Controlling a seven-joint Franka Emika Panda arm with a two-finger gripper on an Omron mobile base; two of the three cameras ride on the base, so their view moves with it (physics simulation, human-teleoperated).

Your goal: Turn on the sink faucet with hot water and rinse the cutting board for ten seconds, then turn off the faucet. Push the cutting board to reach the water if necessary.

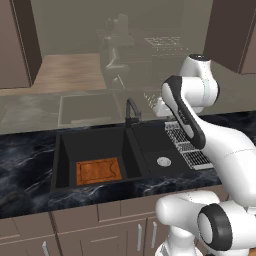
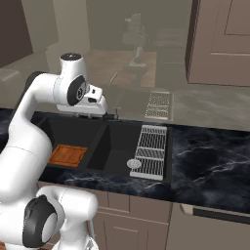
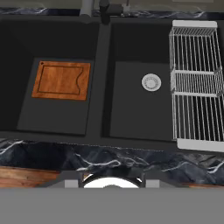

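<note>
Nearest, the flat rectangular orange-brown wooden cutting board [image 3: 61,80] lies on the floor of the large deep basin of the wide matte-black double-basin sink [image 3: 99,78], just left of the divider. It looks stiff, light and low, likely to slide once wet; pushing an edge seems surer than pinching it. Whether the gripper's fingers are spread or closed I cannot tell. Beyond, the slim matte-black gooseneck faucet [image 1: 132,111] stands behind the divider, with no water running

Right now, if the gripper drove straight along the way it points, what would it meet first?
Probably the sink, near the divider between its basins, right of the cutting board; the way looks free until then, though depth is unclear.
</note>
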